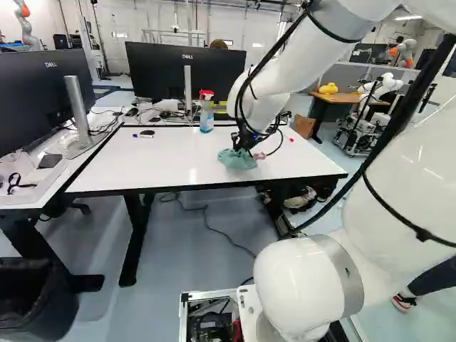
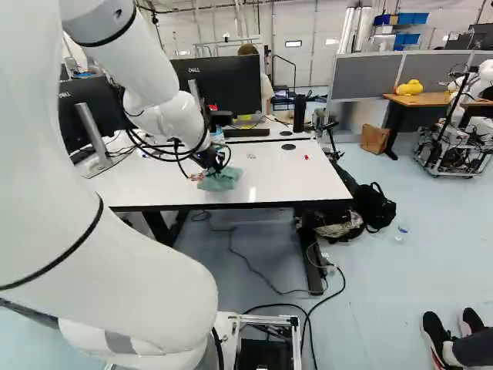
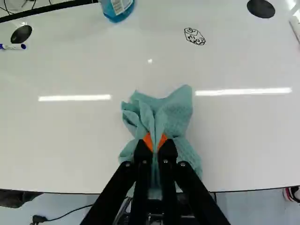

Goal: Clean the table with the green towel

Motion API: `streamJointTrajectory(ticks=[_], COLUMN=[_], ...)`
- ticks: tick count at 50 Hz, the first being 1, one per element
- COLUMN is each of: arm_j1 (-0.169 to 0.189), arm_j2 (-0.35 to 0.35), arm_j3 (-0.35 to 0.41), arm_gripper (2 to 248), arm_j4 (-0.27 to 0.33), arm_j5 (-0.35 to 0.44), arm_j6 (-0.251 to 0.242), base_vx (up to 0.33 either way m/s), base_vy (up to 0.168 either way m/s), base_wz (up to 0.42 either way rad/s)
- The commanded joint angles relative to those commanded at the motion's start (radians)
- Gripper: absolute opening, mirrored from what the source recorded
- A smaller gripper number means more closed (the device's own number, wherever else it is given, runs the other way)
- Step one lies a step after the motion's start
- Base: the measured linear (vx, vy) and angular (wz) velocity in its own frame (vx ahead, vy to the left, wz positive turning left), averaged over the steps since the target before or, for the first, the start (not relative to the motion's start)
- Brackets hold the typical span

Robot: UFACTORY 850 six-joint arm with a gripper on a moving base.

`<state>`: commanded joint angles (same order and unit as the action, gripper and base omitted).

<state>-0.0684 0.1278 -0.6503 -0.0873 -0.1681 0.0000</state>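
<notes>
Gripper and towel on a work table. The gripper (image 1: 241,148) stands over the white tabletop (image 1: 167,165), its two orange-padded fingers closed on a pinched fold of the green towel (image 3: 164,112). The towel lies on the table near its front edge, bunched beneath and ahead of the fingertips; the cloth is soft, finely textured and matte, with gathered pleats and irregular corners, against a smooth, glossy surface that reflects the ceiling lights in pale strips.

Containers: a transparent spray bottle (image 1: 206,118) with a red-and-white head stands upright beyond the towel, near the rear edge, and holds blue liquid. A black bin (image 1: 34,303), open at the top, stands on the floor at the lower left of the left base view; its contents are too dark to tell. A brown box (image 2: 375,139) stands on the floor beyond the table; its contents are hidden.

Differences between views: only the right base view shows a small clear bottle (image 2: 401,232) on the floor, near a black fabric bag (image 2: 377,208). The left base and wrist views show a blue-capped marker (image 3: 13,47), partly hidden in the right base view. The wrist view resolves a black line drawing (image 3: 194,36) on the tabletop.
</notes>
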Motion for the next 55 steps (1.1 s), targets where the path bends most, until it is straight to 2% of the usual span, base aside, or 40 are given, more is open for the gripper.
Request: streamJointTrajectory(ticks=[42, 55], arm_j1=[0.016, 0.033], arm_j2=[-0.108, -0.175], arm_j3=[-0.213, -0.282], arm_gripper=[29, 29], arm_j4=[0.0, 0.0], arm_j5=[0.0, 0.0], arm_j6=[0.0, 0.0], base_vx=[0.0, 0.0], base_vy=[0.0, 0.0], base_wz=[0.0, 0.0])
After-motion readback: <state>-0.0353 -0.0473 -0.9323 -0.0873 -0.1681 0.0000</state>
